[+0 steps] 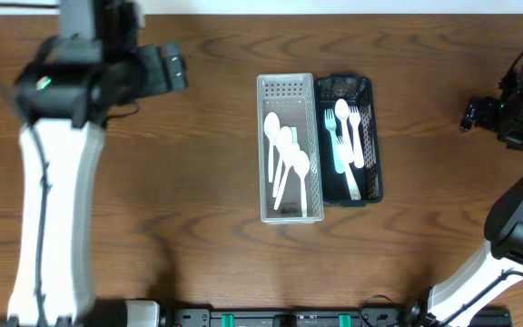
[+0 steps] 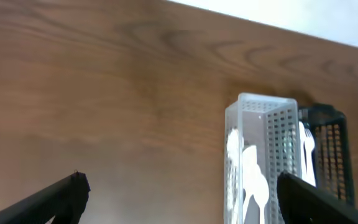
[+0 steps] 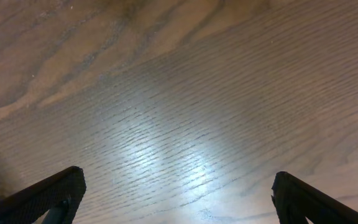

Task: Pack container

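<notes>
Left claw [image 1: 176, 68]: upper left, spread wide, empty; we log white basket [image 1: 290, 150] mid-frame, well apart.
Right claw [image 1: 468, 115]: right edge, spread wide, empty.

Robotics lab, wood-grain table [image 1: 198, 182], white robot arm [image 1: 48, 209]

Two bins: one white bin [image 1: 286, 88], one dark bin [image 1: 375, 173]. Four spoons [image 1: 287, 138] in the white, maybe four utensils [image 1: 341, 113] in the dark.
</notes>
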`<state>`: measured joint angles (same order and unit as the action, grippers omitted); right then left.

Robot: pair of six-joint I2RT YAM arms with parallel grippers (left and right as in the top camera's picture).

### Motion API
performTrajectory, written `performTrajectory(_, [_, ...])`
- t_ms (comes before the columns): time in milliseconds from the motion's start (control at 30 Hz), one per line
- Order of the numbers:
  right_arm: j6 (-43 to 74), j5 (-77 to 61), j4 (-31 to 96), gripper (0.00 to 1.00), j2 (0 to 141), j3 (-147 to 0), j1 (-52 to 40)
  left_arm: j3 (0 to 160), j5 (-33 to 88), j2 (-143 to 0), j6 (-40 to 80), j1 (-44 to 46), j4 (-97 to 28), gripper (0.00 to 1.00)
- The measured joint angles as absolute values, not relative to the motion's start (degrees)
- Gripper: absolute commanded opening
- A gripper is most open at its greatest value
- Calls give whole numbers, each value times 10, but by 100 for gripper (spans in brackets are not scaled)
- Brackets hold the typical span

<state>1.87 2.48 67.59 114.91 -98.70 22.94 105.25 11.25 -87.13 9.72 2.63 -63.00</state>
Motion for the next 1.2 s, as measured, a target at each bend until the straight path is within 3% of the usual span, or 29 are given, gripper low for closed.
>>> performTrajectory(200, [19, 25, 676, 99, 1149, -987, 229, 1040, 112, -745, 87, 16, -723, 98])
performTrajectory(733, [19, 25, 676, 99, 1149, -987, 229, 915, 112, -309, 118, 15, -792, 98])
performTrajectory(1200, [19, 25, 676, 99, 1149, -987, 229, 909, 112, -230, 122, 15, -892, 98])
